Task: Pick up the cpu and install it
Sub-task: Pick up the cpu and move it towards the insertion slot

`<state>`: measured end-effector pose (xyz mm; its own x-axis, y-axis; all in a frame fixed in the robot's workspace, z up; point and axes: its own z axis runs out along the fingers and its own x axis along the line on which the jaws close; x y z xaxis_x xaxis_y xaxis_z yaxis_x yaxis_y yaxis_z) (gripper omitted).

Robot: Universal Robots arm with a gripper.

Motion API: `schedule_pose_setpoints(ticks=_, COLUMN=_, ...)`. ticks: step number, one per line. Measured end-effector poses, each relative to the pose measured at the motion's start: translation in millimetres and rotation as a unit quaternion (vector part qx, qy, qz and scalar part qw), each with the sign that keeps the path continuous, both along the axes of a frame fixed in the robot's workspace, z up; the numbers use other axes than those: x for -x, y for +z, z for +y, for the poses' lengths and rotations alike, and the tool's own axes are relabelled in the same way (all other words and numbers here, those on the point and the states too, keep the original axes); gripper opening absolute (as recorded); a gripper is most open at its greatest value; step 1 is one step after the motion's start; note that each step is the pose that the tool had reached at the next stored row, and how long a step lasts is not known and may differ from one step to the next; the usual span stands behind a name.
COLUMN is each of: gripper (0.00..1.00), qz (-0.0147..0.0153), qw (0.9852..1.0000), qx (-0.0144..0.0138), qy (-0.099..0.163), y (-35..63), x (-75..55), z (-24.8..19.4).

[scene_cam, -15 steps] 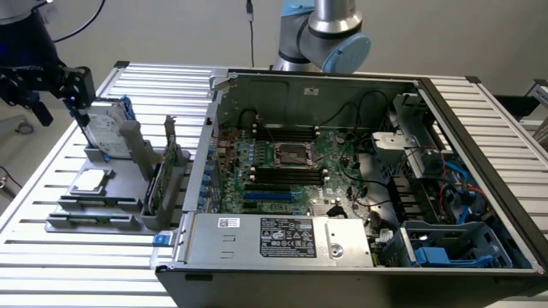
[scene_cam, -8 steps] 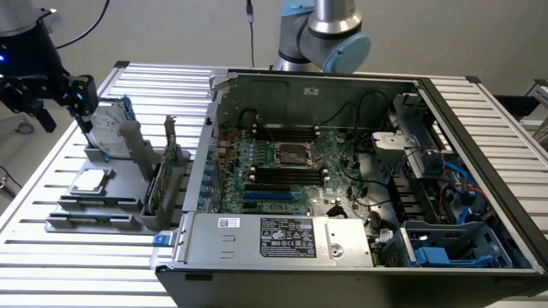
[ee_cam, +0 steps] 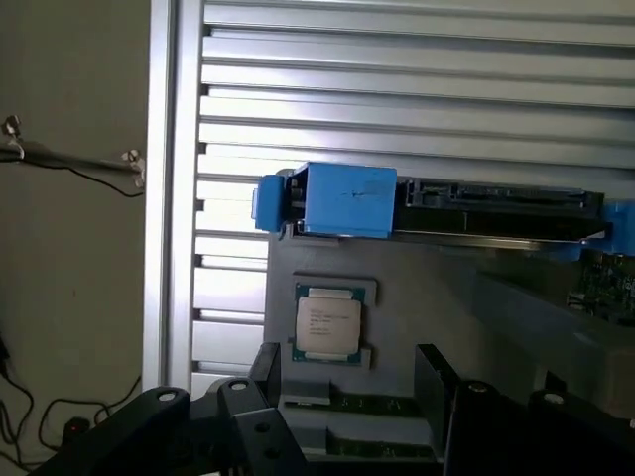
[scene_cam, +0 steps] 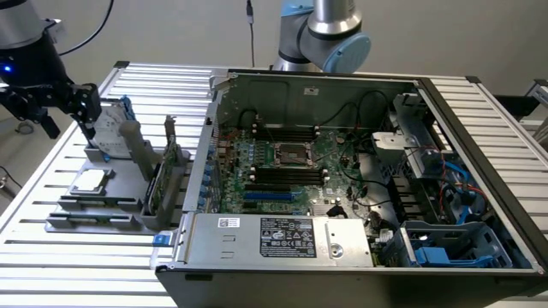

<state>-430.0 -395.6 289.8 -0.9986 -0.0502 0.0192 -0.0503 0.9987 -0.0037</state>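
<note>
– Silver-grey square in the wrist view: is that the cpu [ee_cam: 328, 324]?

– Yes. It lies flat in a recess of the grey holder [ee_cam: 466, 297], and the print on its lid shows there. The exterior view gives it as a small pale tile on that holder, at the exterior view's left. It is well apart from the socket [scene_cam: 291, 154] on the motherboard inside the open computer case [scene_cam: 325, 90].

– And the gripper [scene_cam: 70, 131]?

– It hangs above the holder, pointing downward, clear of the cpu. A grey and blue arm joint [scene_cam: 330, 38] stands behind the case. In the wrist view the two black fingers [ee_cam: 437, 387] are spread wide, one to each side of the chip, with nothing between them.

– What is around it?

– The hard drive [scene_cam: 110, 125] with its blue bracket [ee_cam: 342, 201] stands on edge just beyond the cpu, near the gripper. An upright card [scene_cam: 167, 170] in the holder stands between the cpu and the case wall. Everything rests on a slatted aluminium table [scene_cam: 51, 256].
</note>
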Motion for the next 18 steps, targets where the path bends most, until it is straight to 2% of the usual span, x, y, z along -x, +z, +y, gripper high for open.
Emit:
schedule_pose_setpoints(ticks=8, gripper=0.65, qz=0.0, qw=1.0, qx=0.0, qy=0.0, y=-14.6, x=0.8, z=-1.8)
schedule_pose_setpoints(ticks=11, gripper=0.65, qz=0.0, qw=1.0, qx=0.0, qy=0.0, y=-20.0, x=2.2, z=-4.4)
schedule_pose_setpoints(ticks=18, gripper=0.65, qz=-0.0001, qw=1.0, qx=-0.0001, qy=0.0, y=-32.8, x=3.8, z=-14.0)
